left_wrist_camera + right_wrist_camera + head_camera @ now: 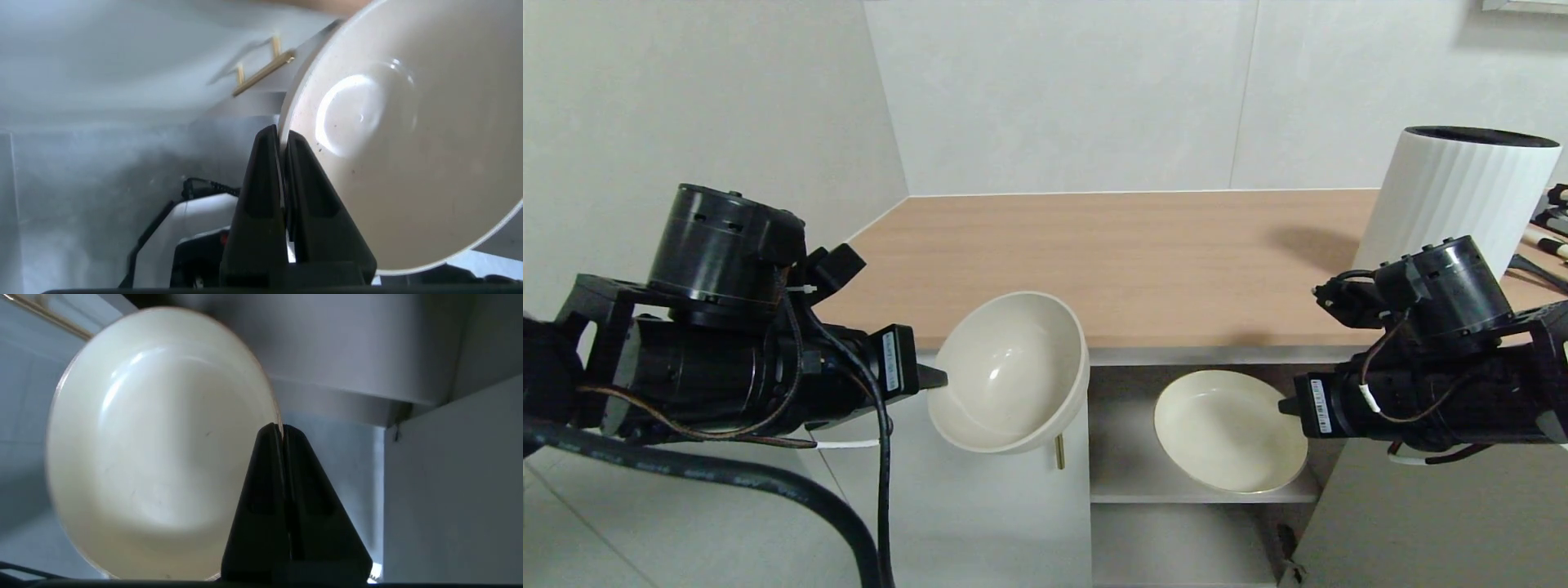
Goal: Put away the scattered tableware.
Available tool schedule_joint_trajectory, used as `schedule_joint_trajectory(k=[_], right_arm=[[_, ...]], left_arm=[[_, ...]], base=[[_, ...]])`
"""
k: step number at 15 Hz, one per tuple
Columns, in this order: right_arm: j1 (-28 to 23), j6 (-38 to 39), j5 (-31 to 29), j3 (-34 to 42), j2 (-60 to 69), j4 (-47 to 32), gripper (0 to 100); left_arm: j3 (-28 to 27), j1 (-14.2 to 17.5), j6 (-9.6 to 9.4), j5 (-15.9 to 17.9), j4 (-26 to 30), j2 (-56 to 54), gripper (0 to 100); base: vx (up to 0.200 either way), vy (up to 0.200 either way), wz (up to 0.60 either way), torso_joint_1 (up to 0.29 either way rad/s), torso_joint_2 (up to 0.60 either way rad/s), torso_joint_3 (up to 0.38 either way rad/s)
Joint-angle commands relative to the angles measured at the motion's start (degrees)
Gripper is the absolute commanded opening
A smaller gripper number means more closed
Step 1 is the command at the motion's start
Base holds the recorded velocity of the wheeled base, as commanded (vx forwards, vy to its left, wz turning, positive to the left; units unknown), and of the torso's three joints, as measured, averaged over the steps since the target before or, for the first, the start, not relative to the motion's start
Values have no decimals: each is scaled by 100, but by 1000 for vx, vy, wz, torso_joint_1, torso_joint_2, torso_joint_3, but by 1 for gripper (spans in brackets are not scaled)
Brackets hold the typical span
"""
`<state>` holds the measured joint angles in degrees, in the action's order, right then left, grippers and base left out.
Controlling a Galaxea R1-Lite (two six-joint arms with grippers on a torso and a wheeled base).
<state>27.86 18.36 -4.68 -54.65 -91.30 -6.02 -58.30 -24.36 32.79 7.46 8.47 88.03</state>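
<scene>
As the head view has it, the left end effector (pixel 934 378) is clamped shut on the rim of a cream bowl (pixel 1013 371). The bowl is held in the air, tilted on its side with its opening facing up toward the camera. It sits in front of the table (pixel 1135 261) edge, above a white cabinet door with a brass handle (pixel 1059 452). The right end effector (pixel 1286 404) is pinched shut on the rim of a cream plate (pixel 1229 429). The plate is tilted, below the table edge, in front of the open cabinet; can't tell if it touches the shelf. A ribbed white cylinder (pixel 1462 196) stands on the table at far right, with utensils (pixel 1547 237) beside it at the frame edge.

Left wrist view: left end effector (pixel 283 140), both fingers pressed together with the bowl (pixel 409 131) rim between them, one finger inside, one outside. The brass handle (pixel 261 69) is behind.

Right wrist view: right end effector (pixel 282 434), fingers closed tight on the plate (pixel 155 482) rim, with the plate's inner face toward the camera. A white cabinet wall (pixel 458 482) is beside it.
</scene>
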Motion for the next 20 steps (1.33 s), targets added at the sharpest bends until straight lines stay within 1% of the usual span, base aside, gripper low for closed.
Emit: schedule_joint_trajectory(k=[1, 7, 10, 15, 18, 20], right_arm=[[1, 1, 2, -2, -29, -4, 0], [1, -8, 2, -2, -108, -4, 0], [1, -8, 2, -2, -134, -4, 0], [1, -8, -6, -19, -231, -4, 0], [18, -17, -6, -37, -635, 92, 0], [27, -166, -50, -11, -1066, 233, 0]], left_arm=[[2, 1, -1, 1, -3, 13, 0], [2, 1, -1, 1, -3, 13, 0], [2, 1, 8, 1, -3, 13, 0], [2, 1, 8, -8, 5, 13, 0], [2, 1, 8, -8, -3, 13, 0], [2, 1, 8, -8, -3, 13, 0]], base=[[0, 0, 0, -173, 476, 295], [0, 0, 0, -154, 463, 306], [0, 0, 0, -92, 357, 264], [0, 0, 0, -10, 39, 28], [0, 0, 0, 0, 0, 0], [0, 0, 0, 0, 0, 0]])
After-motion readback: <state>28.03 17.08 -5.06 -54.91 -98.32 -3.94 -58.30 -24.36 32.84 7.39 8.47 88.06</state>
